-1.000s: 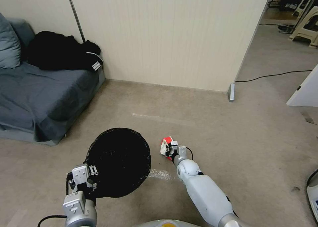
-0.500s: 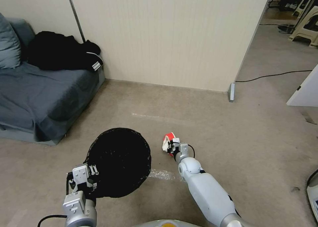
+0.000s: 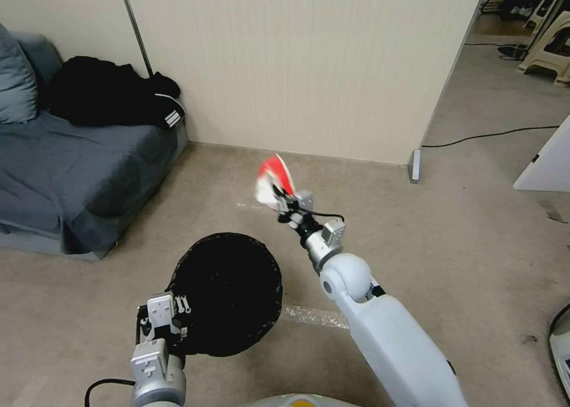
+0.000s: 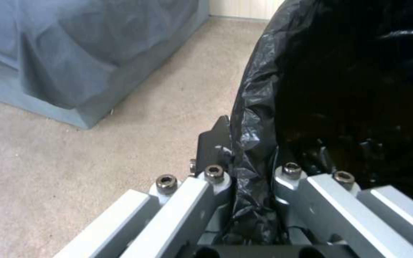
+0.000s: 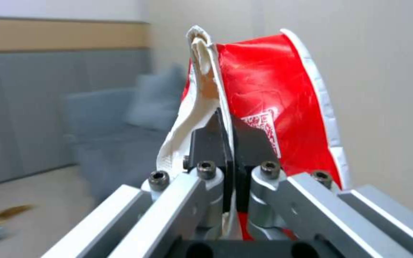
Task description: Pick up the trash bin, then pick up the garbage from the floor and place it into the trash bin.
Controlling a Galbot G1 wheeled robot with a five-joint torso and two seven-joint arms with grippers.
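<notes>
The trash bin [image 3: 228, 291], lined with a black bag, hangs low in front of me, its opening facing up. My left gripper [image 3: 180, 331] is shut on its near rim; in the left wrist view the fingers [image 4: 214, 143] pinch the crinkled liner of the trash bin [image 4: 340, 89]. My right gripper [image 3: 284, 200] is raised above the floor, beyond the bin's far right side, shut on a piece of garbage, a red-and-white paper carton [image 3: 270, 178]. The right wrist view has the flattened carton [image 5: 269, 104] clamped upright in the right gripper [image 5: 230, 143]. A blurred yellowish wrapper [image 5: 1, 214] lies on the floor.
A grey sofa [image 3: 65, 175] with a heap of black clothes [image 3: 113, 95] stands at the left. A beige partition wall [image 3: 297, 68] runs ahead, ending at a metal foot [image 3: 414, 164]. A black cable [image 3: 493, 135] crosses the floor and white furniture [image 3: 549, 163] sits at the right.
My right gripper has lifted the carton off the floor and swung it up and forward towards the wall. The left gripper and the bin have shifted slightly right.
</notes>
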